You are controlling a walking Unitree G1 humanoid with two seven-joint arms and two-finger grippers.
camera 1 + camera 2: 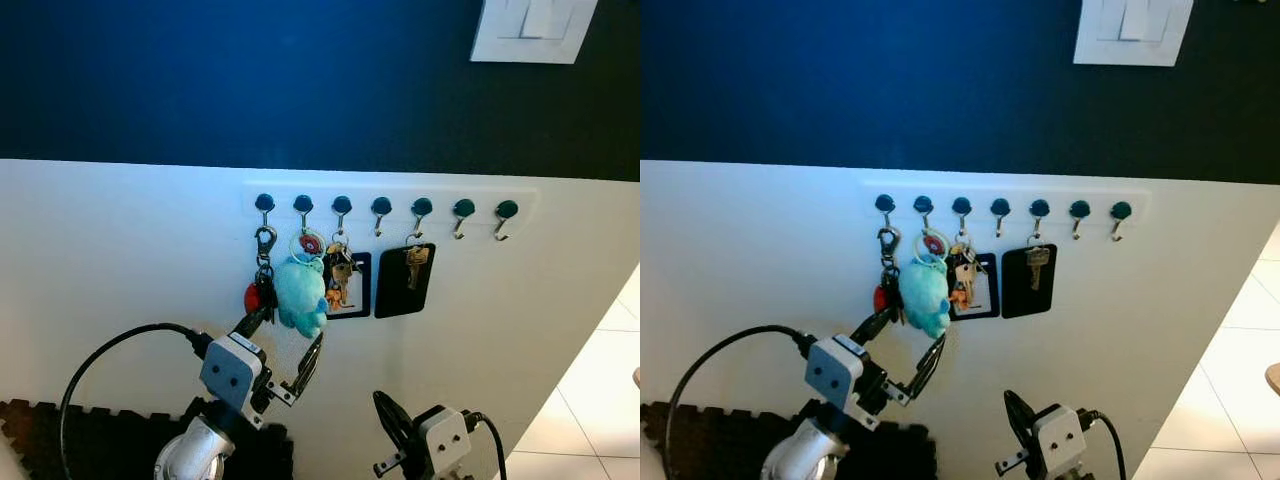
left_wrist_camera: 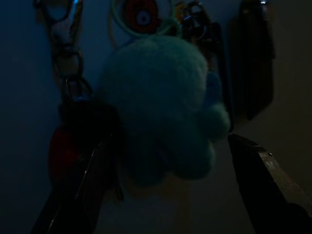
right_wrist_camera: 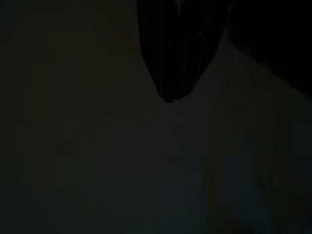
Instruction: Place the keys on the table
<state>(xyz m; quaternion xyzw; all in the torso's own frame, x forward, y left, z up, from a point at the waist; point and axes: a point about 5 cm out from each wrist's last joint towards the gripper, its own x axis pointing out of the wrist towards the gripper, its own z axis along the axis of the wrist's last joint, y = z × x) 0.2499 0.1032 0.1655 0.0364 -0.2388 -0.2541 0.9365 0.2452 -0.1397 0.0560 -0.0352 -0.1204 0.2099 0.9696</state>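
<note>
In the left eye view, a rail of hooks (image 1: 381, 207) is seen across the middle of the frame, so the keys (image 1: 300, 285) hang freely from it, bunched with a teal plush toy (image 1: 300, 293) at centre left. The left pincer (image 1: 283, 347) is raised just beneath them, its fingers spread apart to take the bunch between them.

In the left wrist view, the plush fills the centre between the two parted fingers (image 2: 265, 180).

The right pincer (image 1: 395, 425) is held low at the lower centre; whether it is apart or together cannot be told.

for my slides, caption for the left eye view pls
Left hand open beneath the blue plush keychain hanging on the wall hook rack.
</note>
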